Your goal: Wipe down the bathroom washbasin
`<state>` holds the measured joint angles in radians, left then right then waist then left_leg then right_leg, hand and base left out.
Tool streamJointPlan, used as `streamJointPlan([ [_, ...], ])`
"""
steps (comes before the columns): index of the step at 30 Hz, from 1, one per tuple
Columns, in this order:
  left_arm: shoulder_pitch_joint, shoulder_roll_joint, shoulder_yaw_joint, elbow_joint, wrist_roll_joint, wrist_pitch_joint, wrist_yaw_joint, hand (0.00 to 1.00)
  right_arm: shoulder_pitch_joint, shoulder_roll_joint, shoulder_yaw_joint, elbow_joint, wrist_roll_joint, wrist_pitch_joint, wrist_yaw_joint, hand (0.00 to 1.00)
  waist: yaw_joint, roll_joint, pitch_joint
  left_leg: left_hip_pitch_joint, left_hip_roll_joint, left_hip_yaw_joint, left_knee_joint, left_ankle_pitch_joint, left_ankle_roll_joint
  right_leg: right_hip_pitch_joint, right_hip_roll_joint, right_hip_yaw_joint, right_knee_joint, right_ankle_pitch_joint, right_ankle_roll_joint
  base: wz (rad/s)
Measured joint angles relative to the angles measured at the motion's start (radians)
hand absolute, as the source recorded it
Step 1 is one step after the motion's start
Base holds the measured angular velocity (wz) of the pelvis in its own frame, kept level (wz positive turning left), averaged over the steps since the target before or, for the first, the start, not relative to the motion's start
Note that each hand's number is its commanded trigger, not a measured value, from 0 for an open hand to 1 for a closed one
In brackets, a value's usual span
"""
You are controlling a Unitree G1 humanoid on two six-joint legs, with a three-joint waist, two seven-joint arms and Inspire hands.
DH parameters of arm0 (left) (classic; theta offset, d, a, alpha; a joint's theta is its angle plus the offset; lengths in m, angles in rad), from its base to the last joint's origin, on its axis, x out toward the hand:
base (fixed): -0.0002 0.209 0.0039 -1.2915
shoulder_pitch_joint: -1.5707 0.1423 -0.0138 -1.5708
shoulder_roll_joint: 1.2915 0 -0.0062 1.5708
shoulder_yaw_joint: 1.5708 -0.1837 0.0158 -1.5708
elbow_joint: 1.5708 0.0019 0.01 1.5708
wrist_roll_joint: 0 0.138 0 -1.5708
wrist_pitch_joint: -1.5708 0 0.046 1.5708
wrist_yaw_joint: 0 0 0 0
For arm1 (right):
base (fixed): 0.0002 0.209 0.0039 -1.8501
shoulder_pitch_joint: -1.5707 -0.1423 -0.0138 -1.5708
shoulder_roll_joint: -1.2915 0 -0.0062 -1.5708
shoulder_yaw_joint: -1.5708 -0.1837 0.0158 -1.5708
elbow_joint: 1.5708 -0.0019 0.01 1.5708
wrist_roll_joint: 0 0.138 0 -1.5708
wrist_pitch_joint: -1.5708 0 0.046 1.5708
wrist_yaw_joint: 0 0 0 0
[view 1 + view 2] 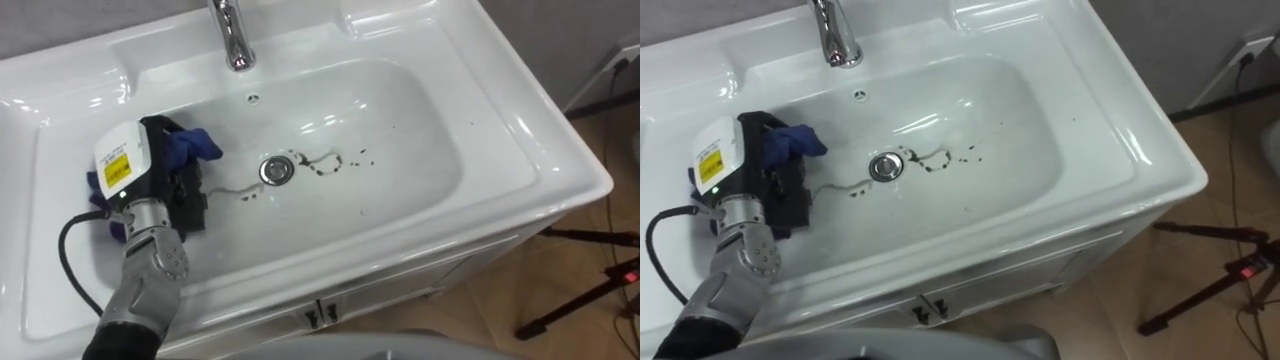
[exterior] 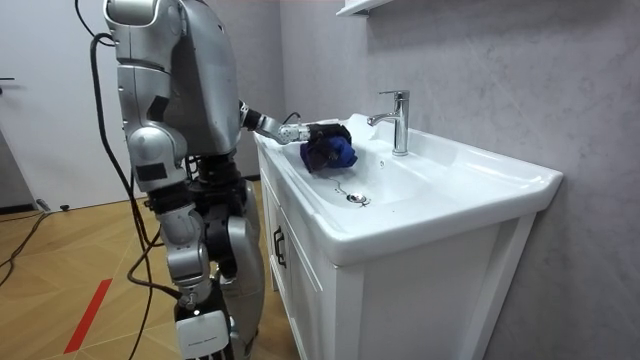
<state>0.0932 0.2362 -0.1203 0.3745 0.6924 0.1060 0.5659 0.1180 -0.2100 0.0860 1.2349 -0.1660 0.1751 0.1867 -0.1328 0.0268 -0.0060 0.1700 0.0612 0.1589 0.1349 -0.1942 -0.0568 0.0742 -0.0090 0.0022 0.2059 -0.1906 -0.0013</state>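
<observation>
The white basin [image 1: 400, 120] holds dark smears [image 1: 325, 163] just right of the drain [image 1: 277, 169], and a thin dark streak [image 1: 240, 192] runs left of it. My left hand [image 1: 165, 175] is down in the basin's left part, its dark fingers curled over a blue cloth [image 1: 190, 148] bunched against the basin's left slope. The room view shows the same hand [image 2: 320, 132] on the cloth [image 2: 330, 155] while I stand at the vanity's side on the room view's left.
A chrome faucet [image 1: 232, 35] rises at the back centre above the overflow hole [image 1: 253, 98]. White cabinet doors [image 1: 320, 312] lie under the front rim. Black tripod legs [image 1: 585, 290] stand on the wooden floor at right.
</observation>
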Motion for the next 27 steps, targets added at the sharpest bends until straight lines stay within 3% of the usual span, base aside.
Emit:
streamJointPlan([
  [8, 0.0, -0.004, -0.002, 0.073, -0.014, 0.002, -0.052, 1.0, -0.009, -0.004, -0.009, 0.015, 0.008, 0.001, 0.008, 0.0, -0.003, 0.022, 0.0096, 0.007, 0.001, 0.003, 0.0, 0.0, 0.0, -0.004, 0.004, 0.017, -0.001, 0.011, 0.003, -0.04],
  [13, -0.003, -0.022, -0.002, 0.137, -0.015, -0.002, -0.113, 1.0, -0.009, -0.004, -0.017, 0.024, 0.002, 0.011, 0.027, 0.0, -0.006, 0.029, 0.0141, 0.013, 0.004, 0.003, -0.006, -0.004, 0.007, -0.007, 0.01, 0.022, -0.001, 0.01, 0.004, -0.02],
  [17, -0.01, -0.026, -0.002, 0.156, -0.037, -0.005, -0.126, 1.0, -0.009, -0.004, -0.02, 0.022, 0.001, 0.022, 0.029, 0.0, -0.005, 0.028, 0.0123, 0.015, 0.005, 0.003, -0.005, -0.004, 0.007, -0.007, 0.011, 0.021, 0.0, 0.01, 0.004, 0.0],
  [27, -0.028, -0.042, -0.001, 0.181, -0.177, -0.005, -0.155, 1.0, 0.001, 0.001, -0.02, 0.001, -0.002, 0.056, 0.015, 0.0, -0.005, 0.005, -0.001, 0.018, 0.005, 0.007, -0.002, -0.004, 0.007, -0.004, 0.01, 0.026, 0.001, 0.01, 0.004, -0.01],
])
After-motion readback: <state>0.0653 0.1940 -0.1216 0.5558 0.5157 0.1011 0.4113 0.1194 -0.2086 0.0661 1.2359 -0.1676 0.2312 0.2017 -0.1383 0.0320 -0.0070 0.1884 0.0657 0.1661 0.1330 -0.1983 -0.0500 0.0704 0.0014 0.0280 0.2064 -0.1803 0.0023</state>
